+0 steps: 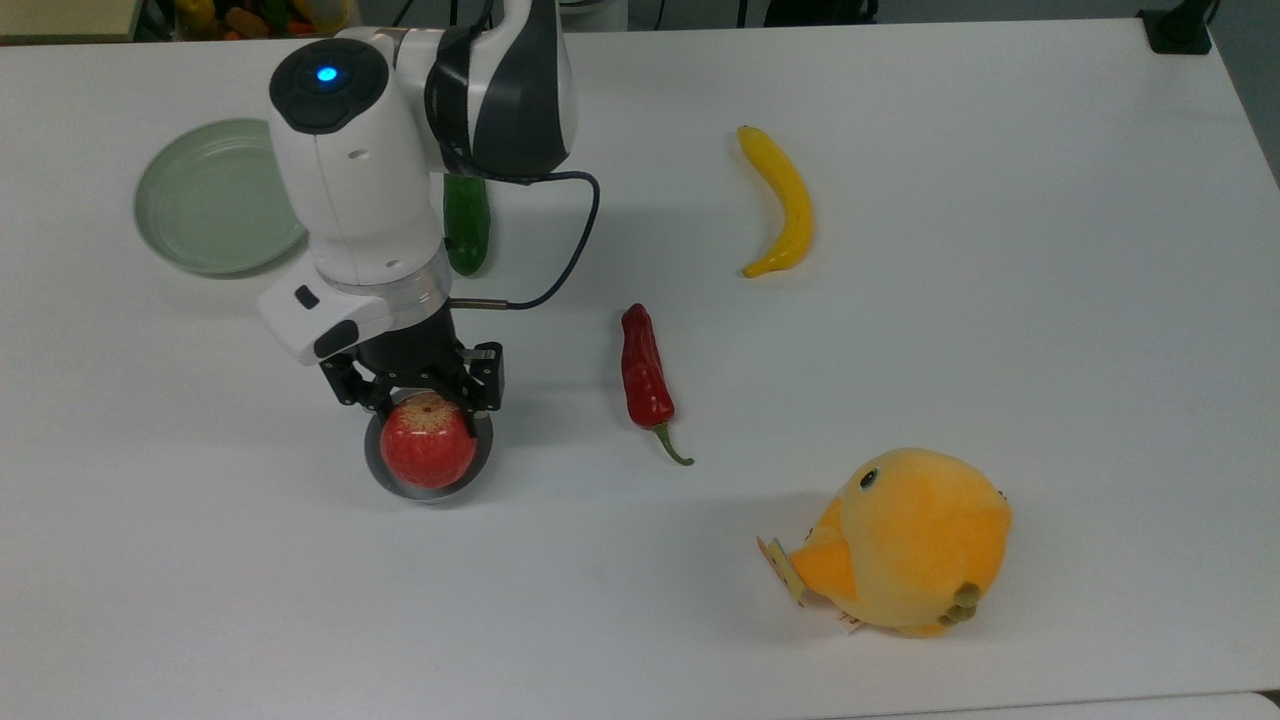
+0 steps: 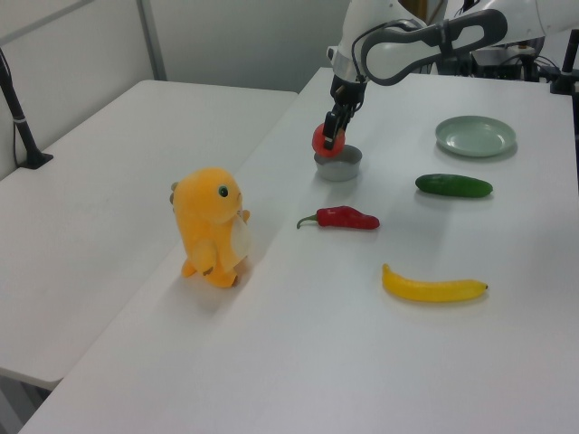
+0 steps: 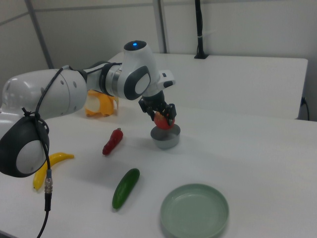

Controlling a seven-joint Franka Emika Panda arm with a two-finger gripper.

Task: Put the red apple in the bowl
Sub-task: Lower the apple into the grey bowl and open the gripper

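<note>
My gripper (image 1: pixel 418 408) is shut on the red apple (image 1: pixel 428 452), which hangs just above the small grey bowl (image 1: pixel 478 463). From the top view the apple covers most of the bowl's inside, leaving a ring of grey rim around it. In the left view the apple (image 2: pixel 327 138) sits over the bowl (image 2: pixel 340 165), with the gripper (image 2: pixel 333 132) reaching down from above. The right view has the apple (image 3: pixel 162 120) over the bowl (image 3: pixel 165 139), still held in the gripper (image 3: pixel 161 114).
A dark-red chili pepper (image 1: pixel 645 378) lies right of the bowl in the top view. A pale green plate (image 1: pixel 212 195) and a cucumber (image 1: pixel 466 225) lie beyond the arm. A banana (image 1: pixel 782 201) and an orange plush chick (image 1: pixel 905 541) sit further to the top view's right.
</note>
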